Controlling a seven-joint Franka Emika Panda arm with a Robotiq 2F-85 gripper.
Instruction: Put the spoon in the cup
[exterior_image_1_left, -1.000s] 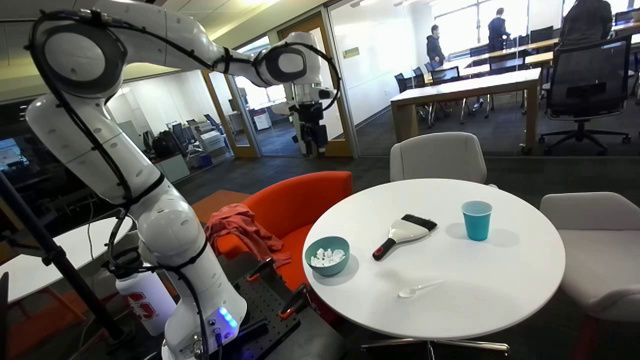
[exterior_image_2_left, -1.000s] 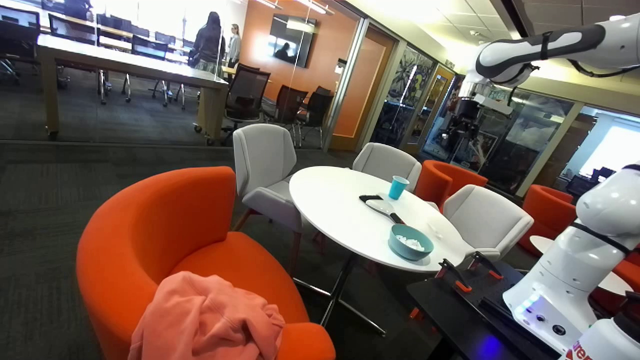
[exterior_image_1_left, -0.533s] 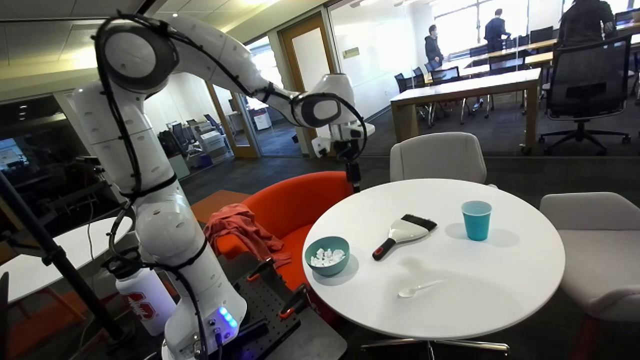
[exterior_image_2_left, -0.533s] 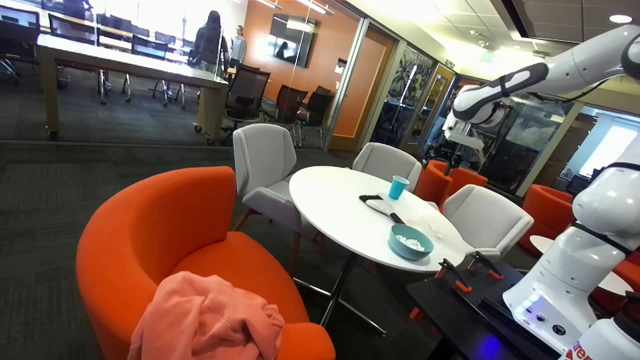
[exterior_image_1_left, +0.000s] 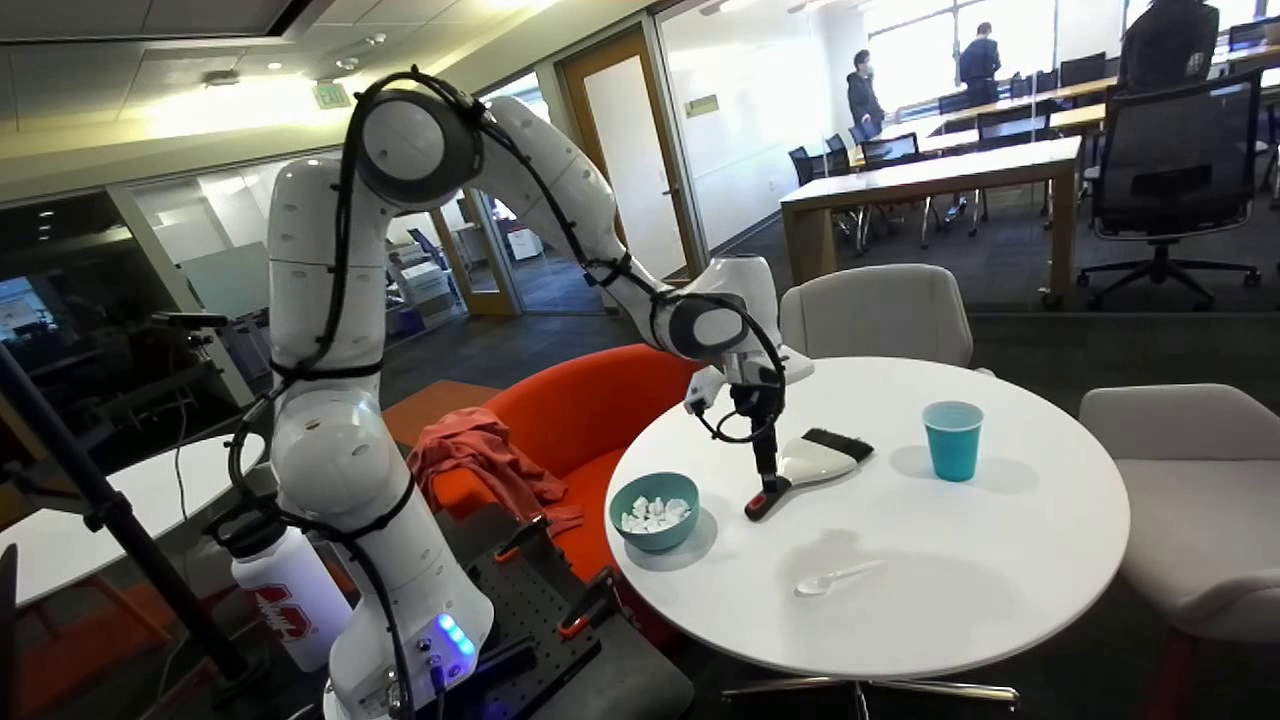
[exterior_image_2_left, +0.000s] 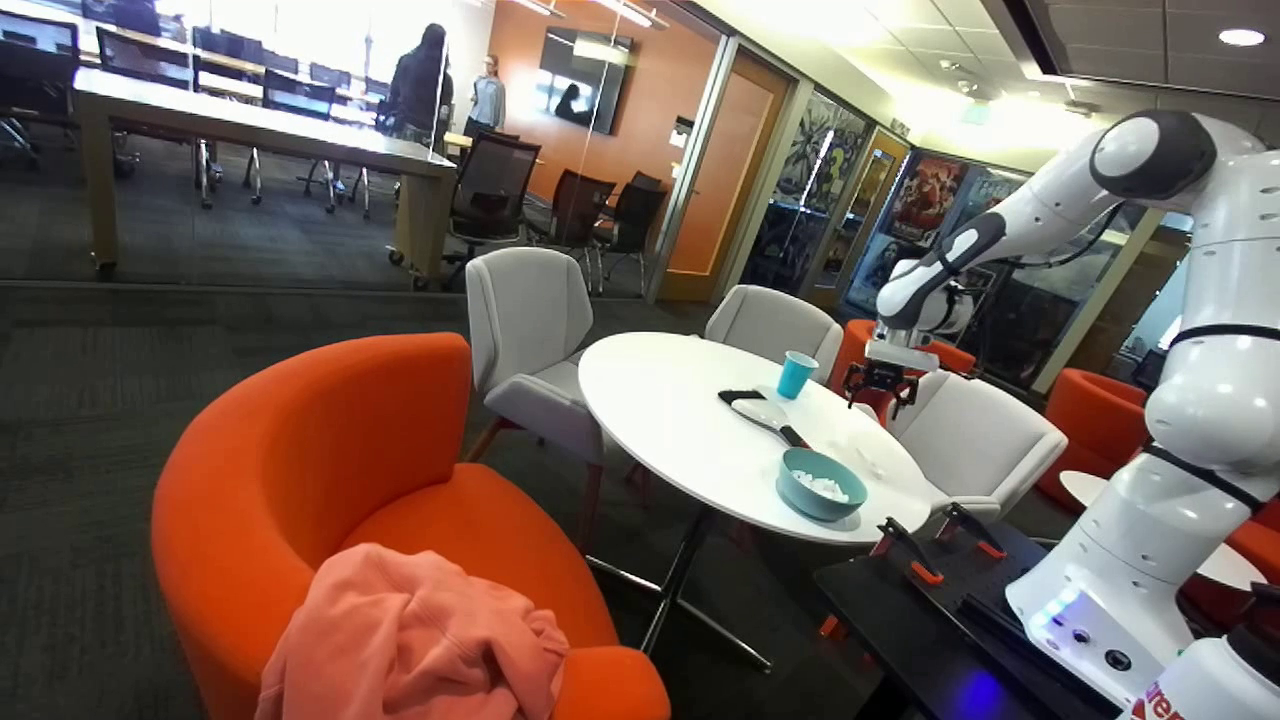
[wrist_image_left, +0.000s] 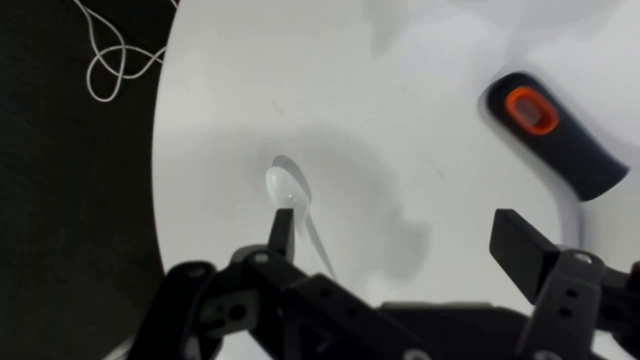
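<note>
The small pale spoon (exterior_image_1_left: 838, 578) lies flat on the white round table (exterior_image_1_left: 980, 620), bowl end toward the robot. In the wrist view the spoon (wrist_image_left: 286, 189) is under the left finger, which hides part of its handle. It shows faintly in an exterior view (exterior_image_2_left: 872, 462). The blue cup (exterior_image_1_left: 953, 445) stands upright towards the far side of the table, and also shows in an exterior view (exterior_image_2_left: 796, 377); it is out of the wrist view. My gripper (wrist_image_left: 395, 225) is open and empty, above the table, also seen in both exterior views (exterior_image_1_left: 768, 484) (exterior_image_2_left: 877, 396).
A brush-like tool (exterior_image_1_left: 815, 462) with a black handle lies mid-table; its handle (wrist_image_left: 555, 137) shows right in the wrist view. A teal bowl (exterior_image_1_left: 655, 542) holding white pieces stands near the table's robot-side edge. Grey chairs (exterior_image_1_left: 875, 318) and an orange chair (exterior_image_1_left: 610, 400) surround the table.
The arm has swung forward and lowered, bringing my gripper from high beside the table down to above it. The spoon, cup, tool and bowl have not moved.
</note>
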